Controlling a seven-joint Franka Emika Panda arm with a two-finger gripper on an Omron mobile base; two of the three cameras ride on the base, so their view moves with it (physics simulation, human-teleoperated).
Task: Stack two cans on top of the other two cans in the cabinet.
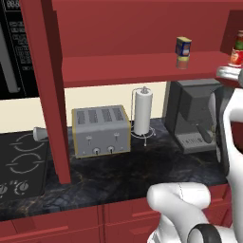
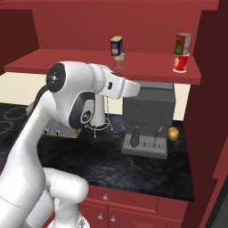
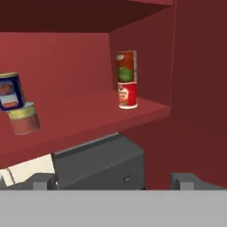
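On the cabinet shelf (image 1: 118,71) the blue can with yellow markings (image 1: 183,46) rests on the tan-brown can (image 1: 182,61). Farther right, the dark red can with a green band (image 2: 182,43) stands on the bright red can with a white label (image 2: 180,62). The hand view shows both stacks: the blue can (image 3: 9,91) sits slightly tilted on the tan can (image 3: 24,117) at the left, and the dark red can (image 3: 126,65) stands upright on the red-and-white can (image 3: 127,94) near the cabinet's right wall. My gripper (image 3: 115,181) is open, holds nothing, and hangs back from the shelf, at about its level.
A grey coffee machine (image 2: 147,116) stands on the dark counter right under the shelf, with a small orange thing (image 2: 173,133) beside it. A toaster (image 1: 100,130) and a paper towel holder (image 1: 143,111) sit to the left. A cabinet post (image 1: 47,95) rises by the stove (image 1: 19,166).
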